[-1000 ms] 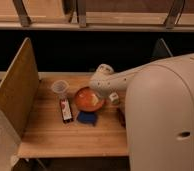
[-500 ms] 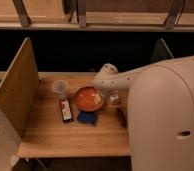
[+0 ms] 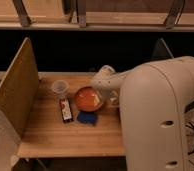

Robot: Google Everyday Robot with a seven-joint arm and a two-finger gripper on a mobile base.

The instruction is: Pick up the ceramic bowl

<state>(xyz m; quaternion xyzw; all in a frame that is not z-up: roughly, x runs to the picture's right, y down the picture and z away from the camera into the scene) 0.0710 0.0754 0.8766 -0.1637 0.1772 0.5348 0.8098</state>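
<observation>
The ceramic bowl (image 3: 87, 99) is round, shallow and orange-red with pale patches inside. It sits on the wooden table (image 3: 50, 135), near the middle. My gripper (image 3: 108, 98) is at the bowl's right rim, at the end of the white arm (image 3: 115, 79) that reaches in from the right. The bowl partly overlaps a flat dark-blue square pad (image 3: 87, 118) in front of it. A small clear plastic cup (image 3: 59, 88) stands to the bowl's left.
A dark red and white packet (image 3: 65, 110) lies left of the pad. A tall wooden side panel (image 3: 15, 90) borders the table's left side. The robot's big white body (image 3: 160, 120) fills the right. A dark side panel (image 3: 161, 50) stands at the table's right side.
The arm's wrist has shifted slightly to the right near the bowl's rim. The bowl has stayed in about the same place.
</observation>
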